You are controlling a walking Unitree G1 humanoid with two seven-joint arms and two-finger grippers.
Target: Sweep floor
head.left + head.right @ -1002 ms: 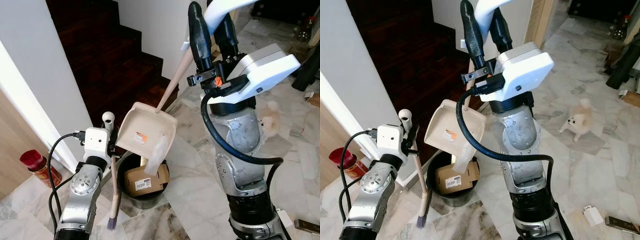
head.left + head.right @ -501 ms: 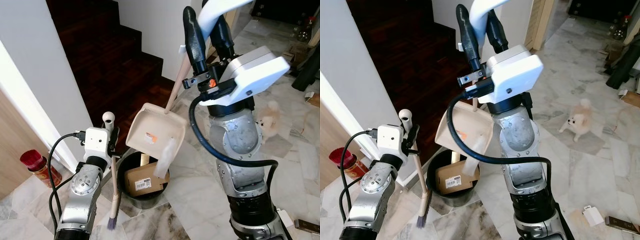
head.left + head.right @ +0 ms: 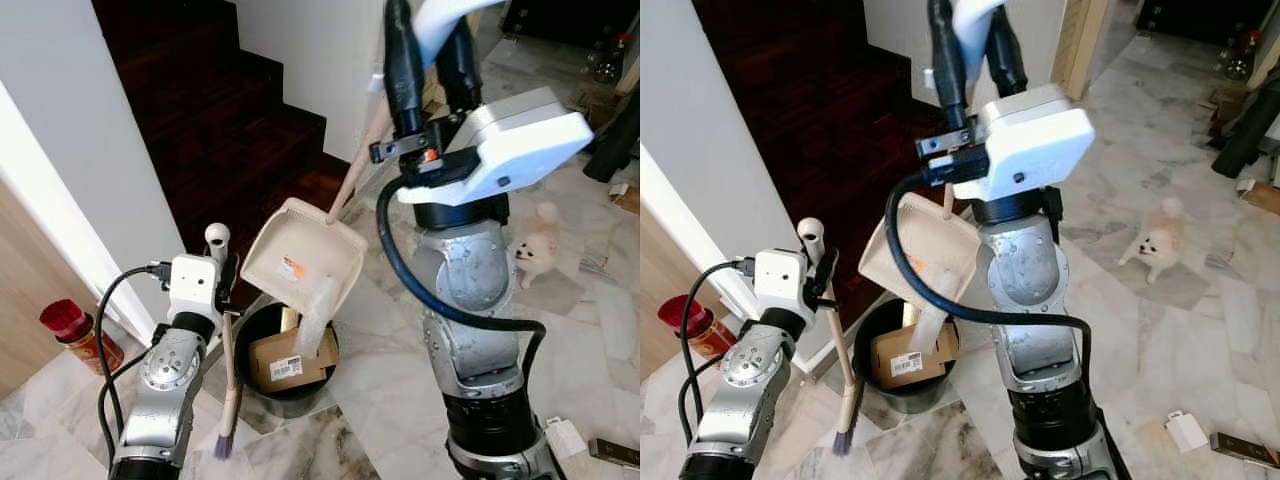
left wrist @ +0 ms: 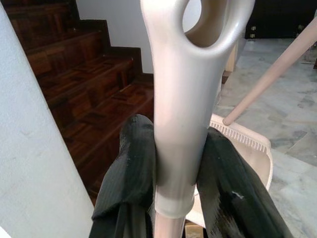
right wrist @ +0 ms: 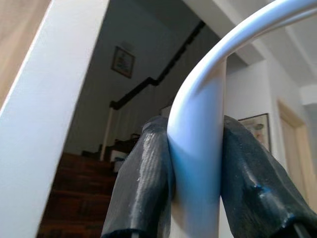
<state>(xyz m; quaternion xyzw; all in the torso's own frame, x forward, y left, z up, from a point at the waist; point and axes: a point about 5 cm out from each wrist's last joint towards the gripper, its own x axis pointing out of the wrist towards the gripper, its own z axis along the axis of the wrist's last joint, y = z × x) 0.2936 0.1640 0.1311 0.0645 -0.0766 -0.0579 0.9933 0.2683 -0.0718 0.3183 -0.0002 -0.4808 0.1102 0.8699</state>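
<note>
My right gripper (image 3: 432, 40) is raised high and shut on the white curved top of the dustpan's long handle (image 5: 197, 148). The beige dustpan (image 3: 300, 262) hangs tilted, mouth down, over a black bin (image 3: 250, 325). A white scrap (image 3: 318, 312) slides off its lip toward the cardboard box (image 3: 290, 362) inside the bin. My left gripper (image 4: 181, 183) is shut on the upper part of the beige broom handle (image 3: 217, 238), left of the bin. The broom stands upright with its bristles (image 3: 224, 442) on the marble floor.
Dark wooden stairs (image 3: 230, 130) rise behind the bin, and a white wall (image 3: 80, 150) stands at the left. A red can (image 3: 72, 333) sits by the wall. A small white dog (image 3: 535, 250) sits on the floor at the right, near a small white box (image 3: 562, 436).
My right arm swung the dustpan a little to the right and then back left over the bin, and the white scrap slid further down. The left arm and broom stayed still.
</note>
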